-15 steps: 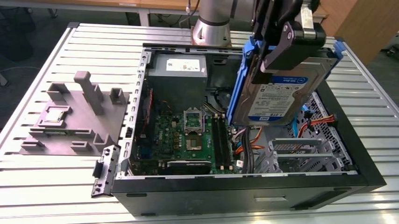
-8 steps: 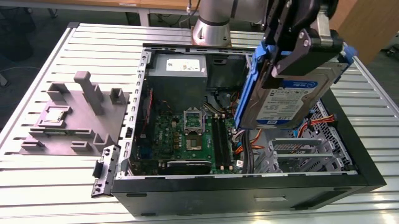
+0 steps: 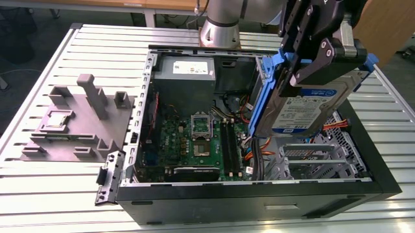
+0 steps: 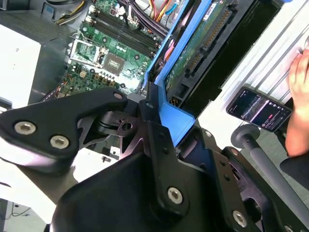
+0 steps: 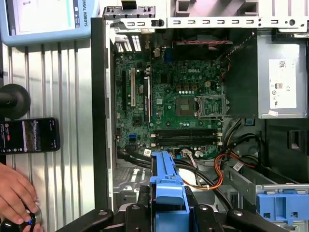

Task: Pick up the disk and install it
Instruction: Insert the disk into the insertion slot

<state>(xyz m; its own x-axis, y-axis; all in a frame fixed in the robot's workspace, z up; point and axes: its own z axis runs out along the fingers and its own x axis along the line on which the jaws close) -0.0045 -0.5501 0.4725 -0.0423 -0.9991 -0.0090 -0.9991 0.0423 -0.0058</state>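
Observation:
The disk (image 3: 310,110), a silver-grey drive with a white-and-blue label in a blue plastic bracket, hangs tilted above the open computer case (image 3: 259,196), at the exterior view's right. My gripper (image 3: 324,65) is shut on its upper end. Below the disk lies the metal drive bay (image 3: 311,156). In the second wrist view the disk's green circuit-board side (image 4: 203,43) and its blue bracket (image 4: 175,115) run out from between my black fingers (image 4: 154,145). In the first wrist view the bracket (image 5: 166,181) sticks out over the case interior.
Inside the case are the green motherboard (image 3: 194,141), the grey power-supply box (image 3: 184,72) and orange cables (image 3: 259,145). A grey fixture (image 3: 77,121) stands at the exterior view's left. A phone (image 5: 29,135) and a person's hand (image 5: 14,193) lie beside the case.

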